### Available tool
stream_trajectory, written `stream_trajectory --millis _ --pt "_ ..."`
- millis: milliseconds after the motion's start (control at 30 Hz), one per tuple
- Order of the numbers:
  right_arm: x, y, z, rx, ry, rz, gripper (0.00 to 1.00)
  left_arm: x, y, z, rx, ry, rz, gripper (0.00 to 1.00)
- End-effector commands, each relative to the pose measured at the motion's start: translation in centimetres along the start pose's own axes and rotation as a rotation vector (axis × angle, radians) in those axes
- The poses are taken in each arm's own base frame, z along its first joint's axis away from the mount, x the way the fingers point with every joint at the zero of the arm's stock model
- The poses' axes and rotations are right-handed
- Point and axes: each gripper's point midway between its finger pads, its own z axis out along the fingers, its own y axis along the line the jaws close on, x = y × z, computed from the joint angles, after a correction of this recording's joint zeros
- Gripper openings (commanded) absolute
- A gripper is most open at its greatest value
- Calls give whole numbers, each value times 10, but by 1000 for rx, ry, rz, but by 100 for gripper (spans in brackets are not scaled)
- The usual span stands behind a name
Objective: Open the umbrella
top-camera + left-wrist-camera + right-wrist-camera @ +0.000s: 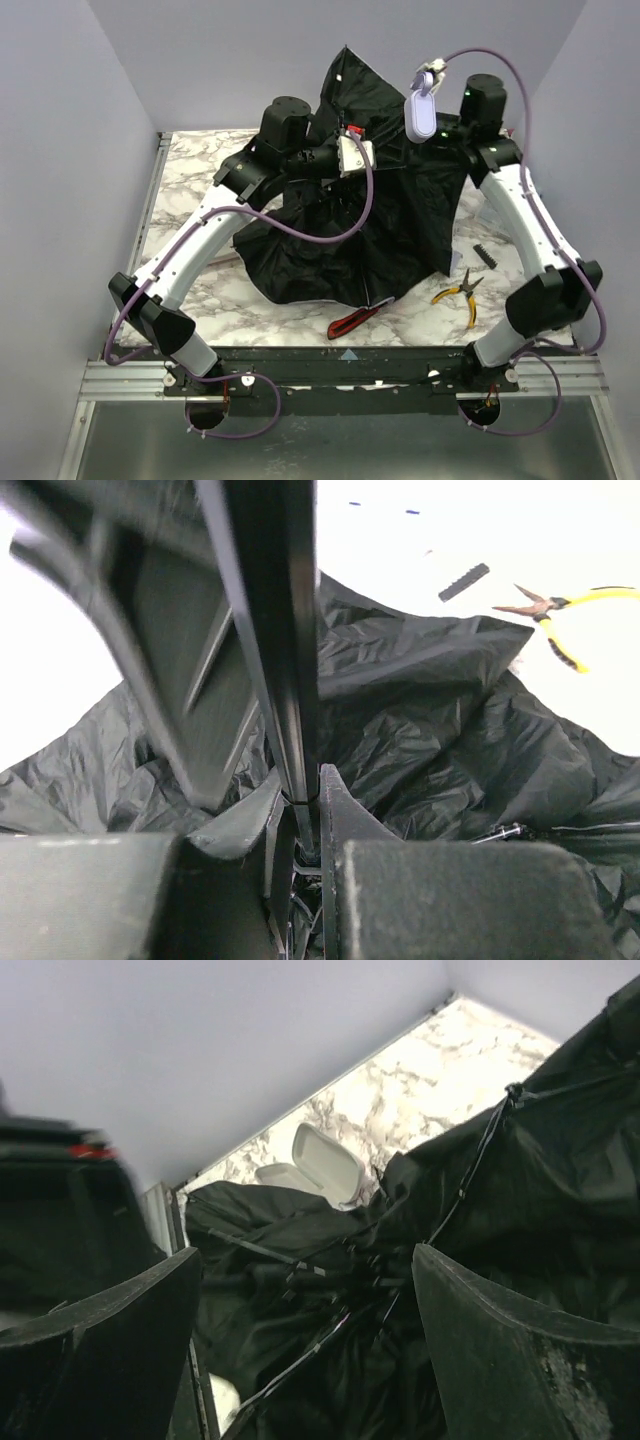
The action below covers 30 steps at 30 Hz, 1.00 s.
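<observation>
One umbrella point(350, 240), half spread, lay black lining up at the middle of the bench point(200, 160), its rear panels reared up. Its lavender handle point(420, 115) stood raised near the right arm. Pliers point(462, 292) lay just beside the hem; dragged fabric could snag them.

Left wrist: the left pincer point(305, 780) was closed on a thin black rod point(290, 660) of the umbrella. Judged risk: so slim a hold may slip, or bend the rod.

Right wrist: the right pincer point(305, 1252) stood wide apart, holding nothing. With one hold only, the umbrella could sag shut.
</observation>
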Motion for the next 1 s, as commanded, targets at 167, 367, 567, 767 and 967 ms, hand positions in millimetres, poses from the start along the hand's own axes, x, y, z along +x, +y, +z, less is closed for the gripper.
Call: stream_trajectory --millis 167,367,567,767,967 --pt "-31 26 -64 156 -37 33 91 -18 53 -24 -245 19 389 0" --pt "-47 53 -74 145 51 122 94 -6 58 -28 -267 86 599 0" --pt "-28 67 -90 164 209 162 100 11 59 -26 -287 146 780 0" --pt "21 87 -92 130 344 202 100 26 58 -19 -280 181 917 0" --pt "67 109 -68 52 487 251 100 42 57 -6 -286 222 1042 0"
